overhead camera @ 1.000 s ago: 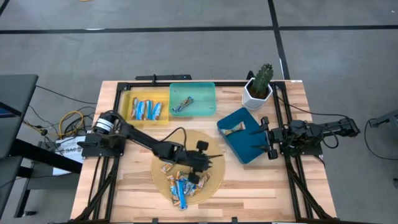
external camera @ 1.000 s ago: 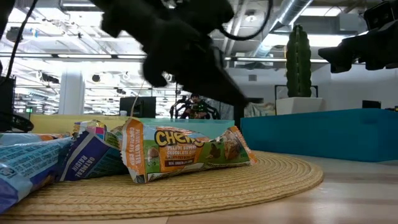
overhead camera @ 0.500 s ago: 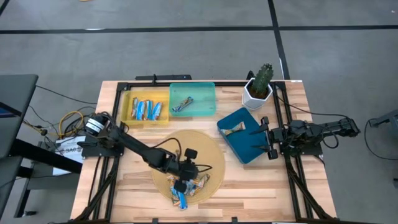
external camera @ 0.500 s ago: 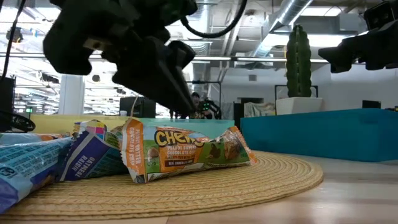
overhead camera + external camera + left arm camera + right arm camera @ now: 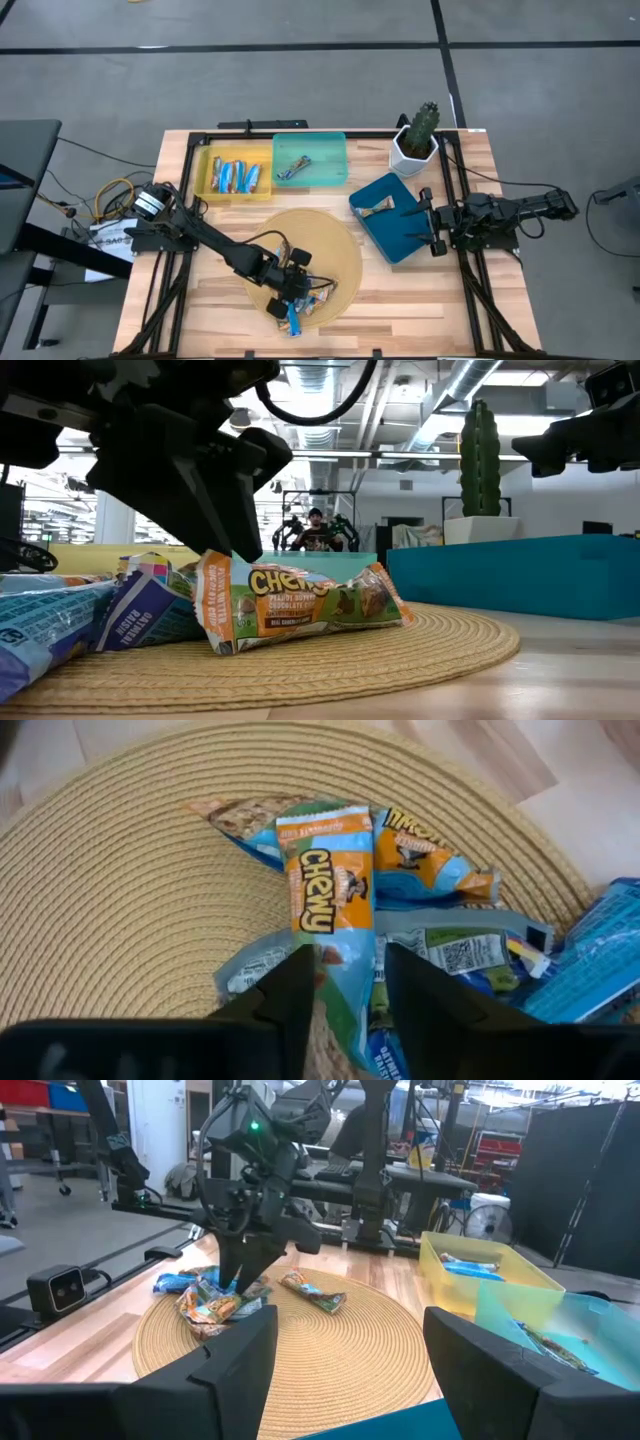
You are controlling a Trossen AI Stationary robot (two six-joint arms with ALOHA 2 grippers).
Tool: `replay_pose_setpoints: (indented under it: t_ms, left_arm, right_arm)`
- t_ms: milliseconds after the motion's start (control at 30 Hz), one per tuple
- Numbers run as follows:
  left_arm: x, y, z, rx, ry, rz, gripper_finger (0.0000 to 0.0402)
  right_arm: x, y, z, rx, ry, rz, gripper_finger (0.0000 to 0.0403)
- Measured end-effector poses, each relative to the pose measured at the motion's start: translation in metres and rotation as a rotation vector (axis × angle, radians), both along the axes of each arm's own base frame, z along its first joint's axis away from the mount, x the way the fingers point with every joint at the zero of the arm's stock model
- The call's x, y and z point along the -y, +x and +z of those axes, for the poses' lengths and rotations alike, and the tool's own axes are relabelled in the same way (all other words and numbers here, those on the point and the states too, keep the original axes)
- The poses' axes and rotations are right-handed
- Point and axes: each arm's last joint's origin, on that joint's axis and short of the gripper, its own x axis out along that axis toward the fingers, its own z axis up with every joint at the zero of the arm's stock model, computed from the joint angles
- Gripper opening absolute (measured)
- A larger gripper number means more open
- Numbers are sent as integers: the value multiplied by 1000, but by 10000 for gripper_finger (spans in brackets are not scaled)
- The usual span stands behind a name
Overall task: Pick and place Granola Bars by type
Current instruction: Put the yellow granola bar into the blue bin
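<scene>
Left tool (image 5: 345,985) straddling Chewy bar (image 5: 330,910)

The left claw (image 5: 342,982) has swung down over the Granola Bars (image 5: 330,910), seemingly opening wider.

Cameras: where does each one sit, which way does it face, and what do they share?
High: overhead, looking down; both arms, mat, trays.
Low: table height, level across mat; left gripper above bars.
Left wrist: looking down past its open fingers at bars.
Right wrist: faces across the table; own open fingers.
All four share mat and bars.
</scene>
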Motion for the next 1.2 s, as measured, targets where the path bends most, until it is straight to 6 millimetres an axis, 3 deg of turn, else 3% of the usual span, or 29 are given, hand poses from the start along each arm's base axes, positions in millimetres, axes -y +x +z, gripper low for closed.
replay_pose_setpoints:
  t_ms: [267,500,667,1033,1200]
  left_arm:
    - [-2,-2,-2,-14,27,9,191]
    - [-5,-8,-11,-46,34,18,200]
    - [-6,-7,-11,-31,60,39,170]
    - [-6,-7,-12,-48,33,19,49]
    - [-6,-8,-12,-49,30,17,12]
  right_arm:
    - [0,0,0,0,0,0,244]
    - [0,0,0,0,0,0,244]
    - [0,0,0,0,0,0,244]
    - [0,0,0,0,0,0,244]
    - [0,0,0,0,0,0,244]
